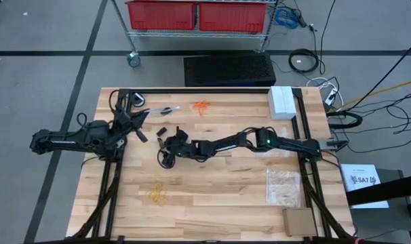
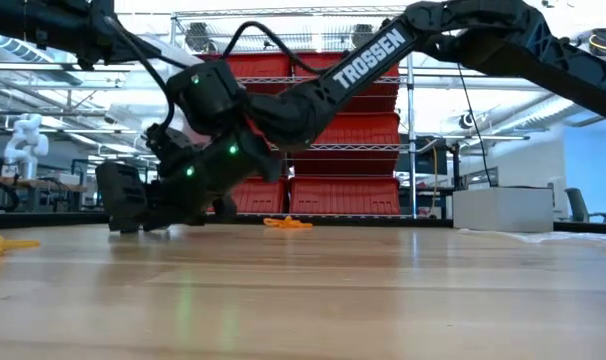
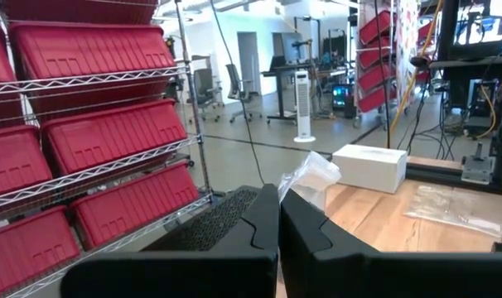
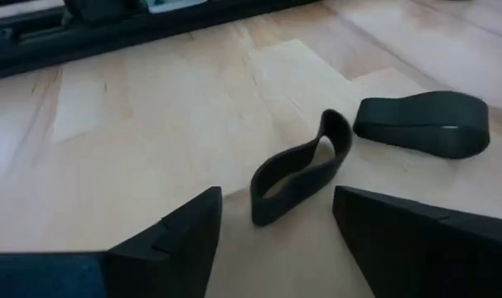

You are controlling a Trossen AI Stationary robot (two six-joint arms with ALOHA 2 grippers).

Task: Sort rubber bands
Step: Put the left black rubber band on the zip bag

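Observation:
My right gripper (image 4: 276,240) stands open low over the table's middle left (image 1: 165,144), fingers slanting down. A black rubber band (image 4: 296,178) stands on its edge on the wood just ahead of the fingertips, in line with the gap and untouched. A second black band (image 4: 425,122) lies flat beside it. An orange cluster (image 1: 201,106) lies near the far edge and a pale yellow cluster (image 1: 157,196) nearer the front. My left gripper (image 3: 279,240) is shut and held level above the table's left side (image 1: 139,130), with a clear plastic bag in it.
A white box (image 1: 281,102) sits at the far right corner. A clear plastic bag (image 1: 283,186) and a cardboard box (image 1: 299,221) lie at the near right. Another clear bag (image 1: 161,110) is held in my left gripper at the far left. Dark frame rails (image 1: 110,176) run along both sides.

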